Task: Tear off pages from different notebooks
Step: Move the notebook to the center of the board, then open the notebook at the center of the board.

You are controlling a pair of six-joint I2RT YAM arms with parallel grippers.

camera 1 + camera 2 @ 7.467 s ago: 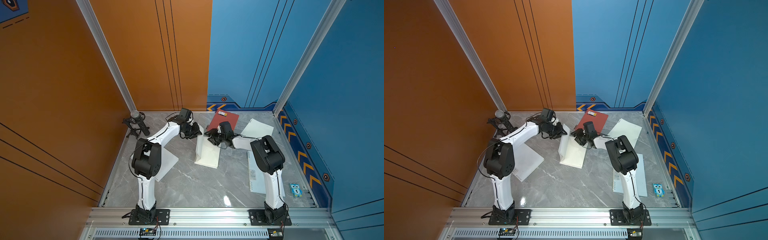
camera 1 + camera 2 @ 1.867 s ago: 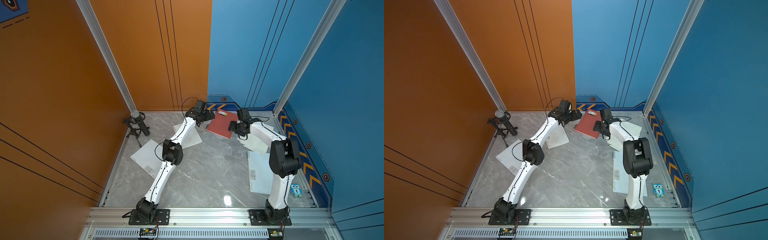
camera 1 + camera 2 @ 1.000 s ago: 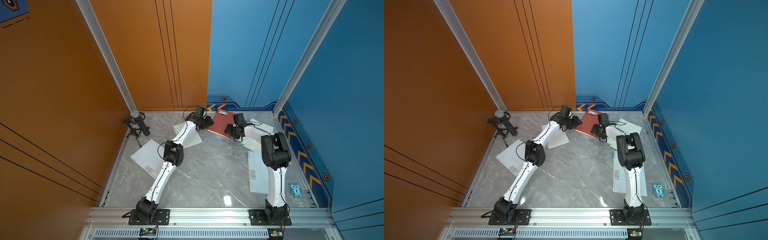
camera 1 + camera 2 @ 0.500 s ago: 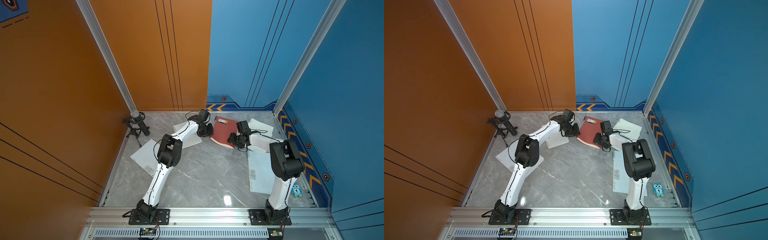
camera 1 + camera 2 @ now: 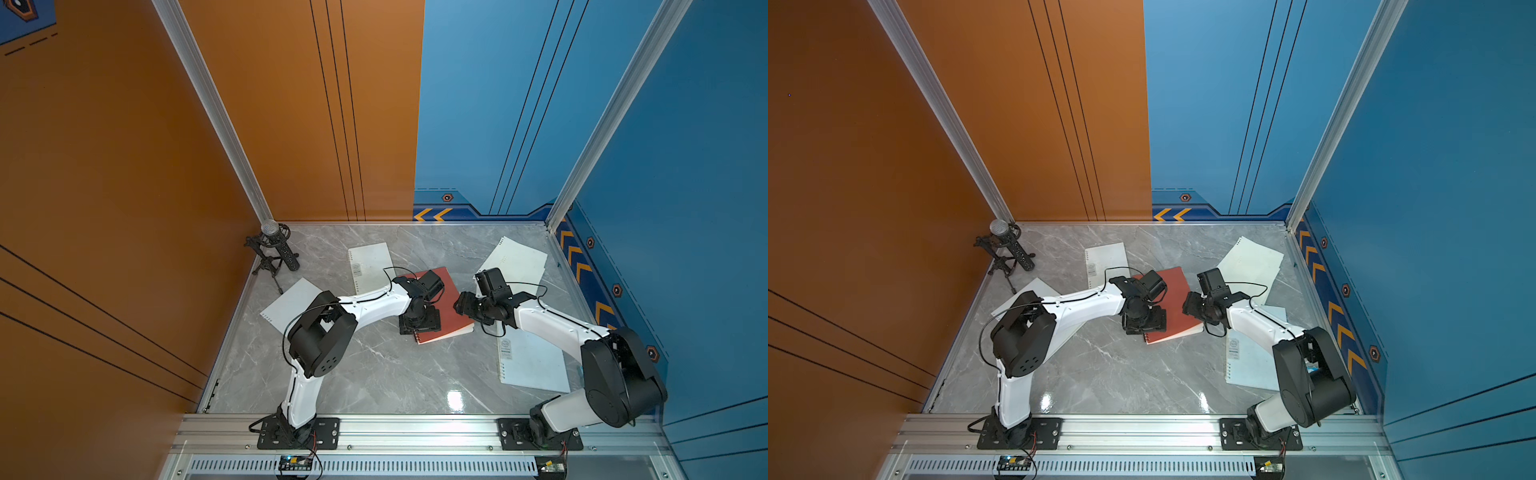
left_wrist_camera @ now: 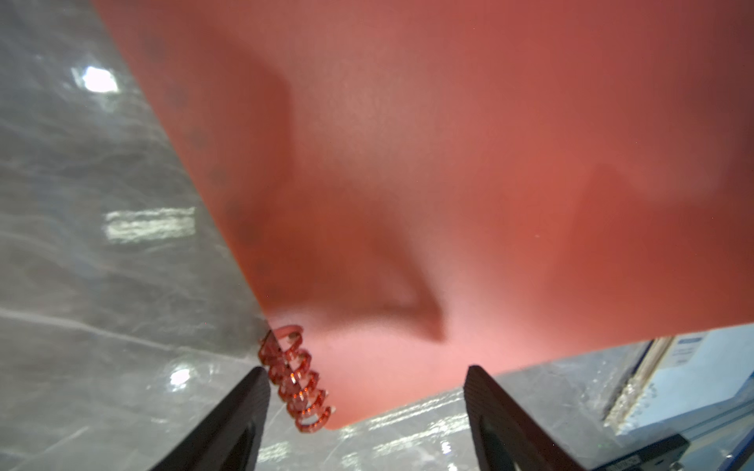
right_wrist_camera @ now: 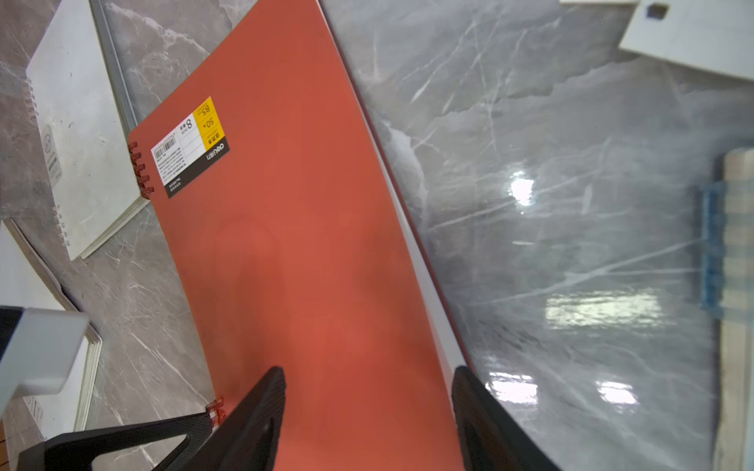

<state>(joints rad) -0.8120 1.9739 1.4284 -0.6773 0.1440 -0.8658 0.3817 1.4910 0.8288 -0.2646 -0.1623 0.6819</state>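
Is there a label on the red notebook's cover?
Yes: in the right wrist view the red notebook bears a black-and-yellow label by its spiral edge.

White-shelled left arm (image 5: 365,305), right arm (image 5: 552,328); bulky black joints (image 5: 322,345), looping black cables (image 5: 397,268), black left hand (image 6: 365,369), right hand (image 7: 368,369).

Brand: "deli", on the label's (image 7: 189,147) black strip, red notebook (image 7: 310,244), ahead of the right fingers (image 7: 253,424).
Yellow patch: "B5", "50" (upside down).
White patch: "8".

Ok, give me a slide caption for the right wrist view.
Right gripper, jaws apart, over the red-orange notebook on the grey marble table, a white spiral notebook beside it.
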